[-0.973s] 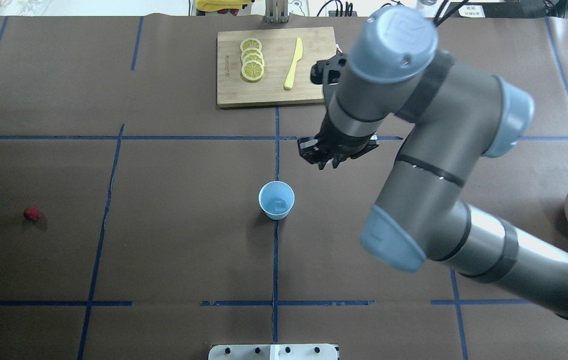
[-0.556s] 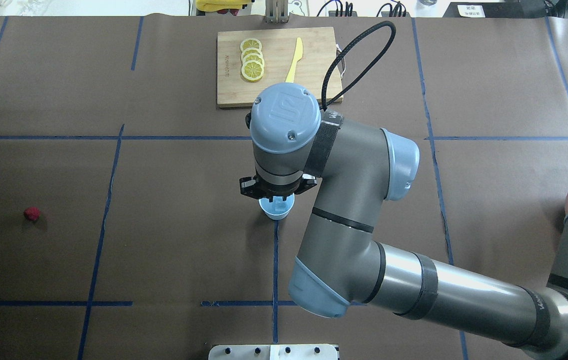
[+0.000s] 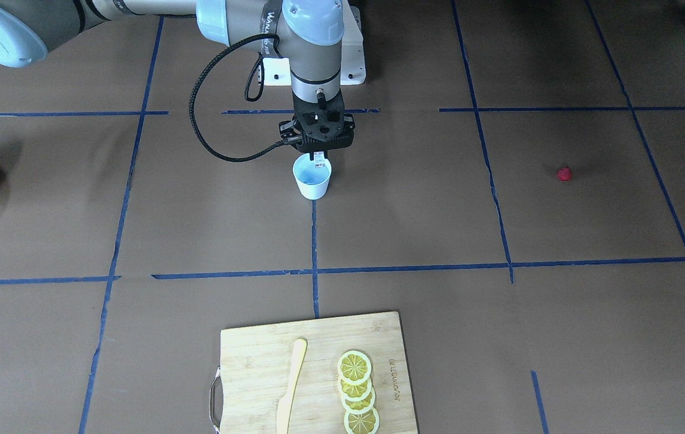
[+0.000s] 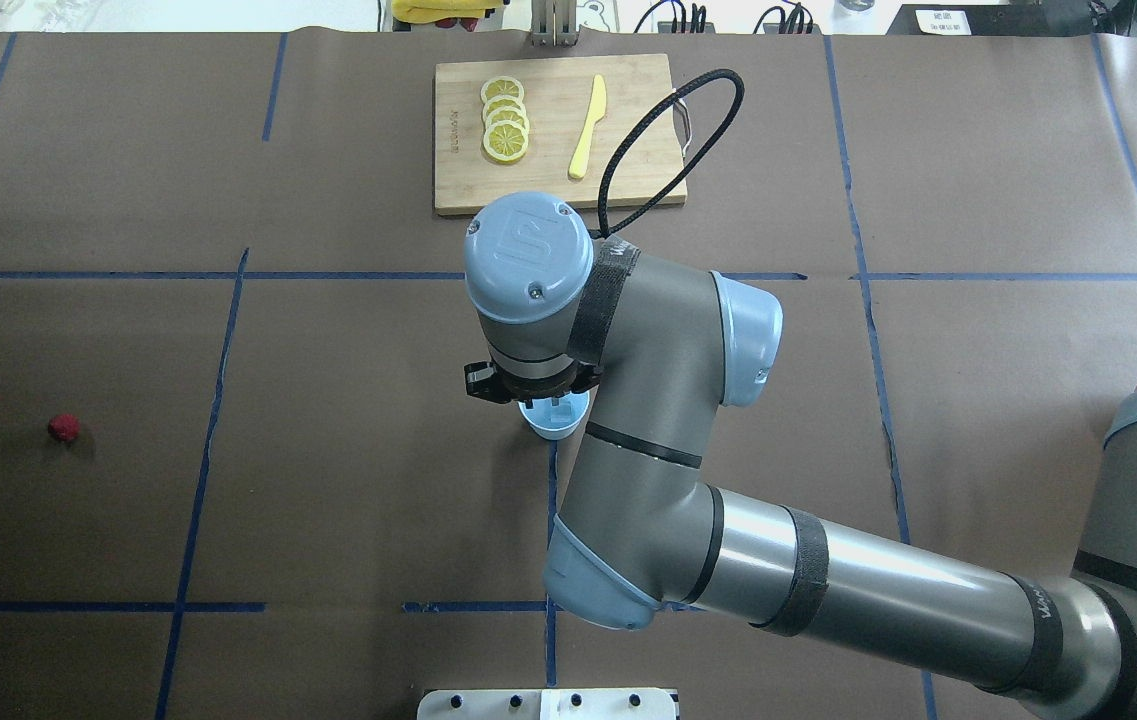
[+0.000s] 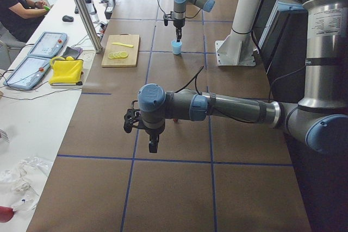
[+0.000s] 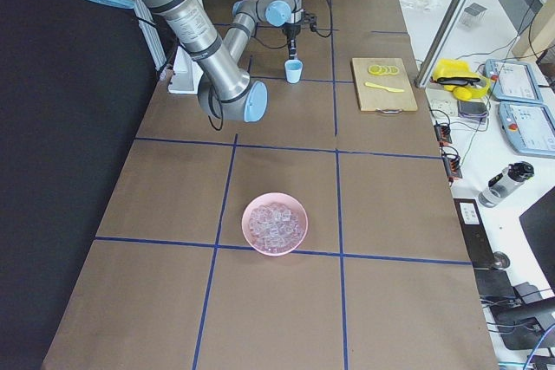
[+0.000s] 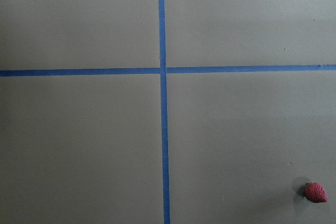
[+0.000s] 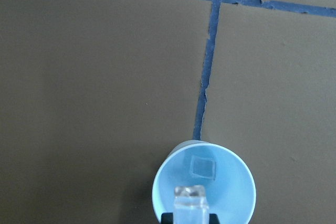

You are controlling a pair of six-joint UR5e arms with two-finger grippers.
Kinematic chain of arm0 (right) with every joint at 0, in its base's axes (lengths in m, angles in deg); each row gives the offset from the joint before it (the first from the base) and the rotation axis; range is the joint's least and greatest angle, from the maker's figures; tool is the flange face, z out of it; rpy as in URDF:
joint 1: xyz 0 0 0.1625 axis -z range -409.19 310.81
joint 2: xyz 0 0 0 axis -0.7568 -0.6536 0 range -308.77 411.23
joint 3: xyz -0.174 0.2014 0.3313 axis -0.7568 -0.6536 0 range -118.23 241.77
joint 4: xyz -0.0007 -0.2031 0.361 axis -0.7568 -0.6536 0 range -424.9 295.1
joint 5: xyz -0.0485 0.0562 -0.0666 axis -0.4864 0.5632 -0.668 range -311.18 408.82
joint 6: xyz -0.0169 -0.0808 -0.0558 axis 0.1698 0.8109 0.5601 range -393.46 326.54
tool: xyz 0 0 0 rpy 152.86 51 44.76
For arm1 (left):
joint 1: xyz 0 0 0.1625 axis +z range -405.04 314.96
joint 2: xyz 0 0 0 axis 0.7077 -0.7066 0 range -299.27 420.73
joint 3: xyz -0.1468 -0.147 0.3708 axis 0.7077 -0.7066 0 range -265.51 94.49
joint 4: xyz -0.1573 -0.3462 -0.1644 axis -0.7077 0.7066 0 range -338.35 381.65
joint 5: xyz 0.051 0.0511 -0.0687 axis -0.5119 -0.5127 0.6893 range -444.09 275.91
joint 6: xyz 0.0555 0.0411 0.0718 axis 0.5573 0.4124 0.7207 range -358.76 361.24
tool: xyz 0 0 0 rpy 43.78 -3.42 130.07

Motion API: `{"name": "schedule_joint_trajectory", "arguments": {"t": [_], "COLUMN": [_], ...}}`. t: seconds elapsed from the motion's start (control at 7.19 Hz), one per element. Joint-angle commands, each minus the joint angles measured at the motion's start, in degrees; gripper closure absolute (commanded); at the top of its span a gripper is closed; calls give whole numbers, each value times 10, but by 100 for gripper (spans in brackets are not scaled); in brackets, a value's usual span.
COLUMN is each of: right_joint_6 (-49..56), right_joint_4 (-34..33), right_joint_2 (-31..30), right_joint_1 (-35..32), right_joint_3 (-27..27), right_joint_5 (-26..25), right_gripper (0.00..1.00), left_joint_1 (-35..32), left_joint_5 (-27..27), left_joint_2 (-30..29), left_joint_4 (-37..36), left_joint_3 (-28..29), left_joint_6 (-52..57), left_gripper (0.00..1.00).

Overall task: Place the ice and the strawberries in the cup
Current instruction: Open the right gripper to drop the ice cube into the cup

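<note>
The cup [image 3: 312, 179], white outside and pale blue inside, stands upright near the middle of the surface [image 3: 197, 211], right on one of the blue tape lines [image 3: 313, 253] that run toward the far edge. One clear ice cube [image 8: 202, 167] lies flat on its bottom. Just above the cup's mouth a second cube [image 8: 190, 203] is pinched between the narrow jaws of the right claw [image 3: 318, 153], which points straight down from the right arm – the cube hangs over the part of the rim nearest the robot and has not been let go. The strawberry [image 3: 564, 174], small and bright red, lies alone on the brown paper well apart from the cup, toward the surface's left end; the left wrist view catches it in its lower right corner, beside a crossing of tape lines. The left claw [image 5: 154, 146] hangs above the surface near that end, seen only from the side, so whether it is wide or closed cannot be told. Toward the right end sits a pink bowl [image 6: 275, 252] heaped with more ice [image 6: 273, 223]. At the middle of the edge opposite the robot lies a wooden cutting board [image 3: 324, 337] – on it a row of overlapping lemon slices [image 3: 356, 392] and, beside them, a yellow knife [image 3: 291, 386].
</note>
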Motion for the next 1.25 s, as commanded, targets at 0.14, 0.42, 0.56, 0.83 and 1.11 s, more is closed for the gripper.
{"name": "schedule_joint_trajectory", "arguments": {"t": [0.14, 0.42, 0.56, 0.83, 1.11], "right_joint_6": [10, 9, 9, 2, 2], "right_joint_4": [0, -2, -2, -1, -2], "right_joint_2": [-3, -1, -1, 2, 4], "right_joint_1": [0, -1, -1, -1, -2], "right_joint_3": [-2, 4, 5, 4, 6], "right_joint_5": [-5, -5, -5, -5, -5], "right_gripper": [2, 1, 1, 1, 1], "left_joint_1": [1, 1, 1, 1, 1], "left_joint_5": [0, -1, -1, -1, -1], "left_joint_2": [0, -1, -1, -1, -1], "left_joint_4": [0, 1, 1, 1, 1], "left_joint_3": [0, 0, 0, 0, 0], "left_joint_6": [0, -2, -2, -2, -2], "left_gripper": [0, 0, 0, 0, 0]}}
